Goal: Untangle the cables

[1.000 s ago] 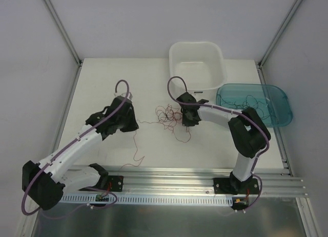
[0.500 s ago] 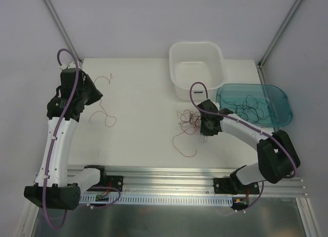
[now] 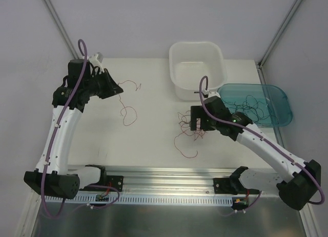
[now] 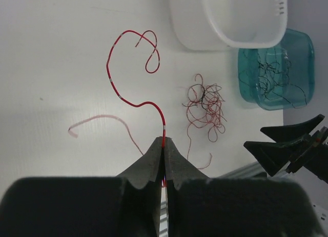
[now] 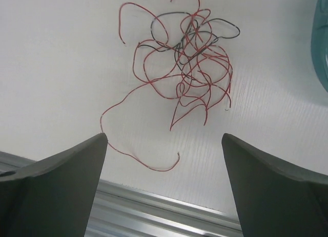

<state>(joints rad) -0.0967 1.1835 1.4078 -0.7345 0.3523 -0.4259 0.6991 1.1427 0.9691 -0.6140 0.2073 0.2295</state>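
Observation:
The cables lie partly as a small knot (image 3: 185,119) of thin red and black wires on the white table, with a red tail curling toward the front edge. In the right wrist view the knot (image 5: 190,63) sits beyond my right gripper (image 5: 164,141), which hovers over it, open, with nothing between its fingers. My left gripper (image 3: 116,87) is raised at the back left and shut on one loose red strand (image 4: 108,73). The strand rises curling from the fingertips (image 4: 164,143), well apart from the knot (image 4: 205,106).
A white tub (image 3: 221,73) stands at the back centre. Beside it on the right is a teal tray (image 3: 281,96) holding several black wires. An aluminium rail (image 3: 169,178) runs along the table's front edge. Frame posts stand at the back corners.
My right gripper has opened, let go of the knot and lifted a little. The left arm has carried the freed red strand from the far left a little rightward.

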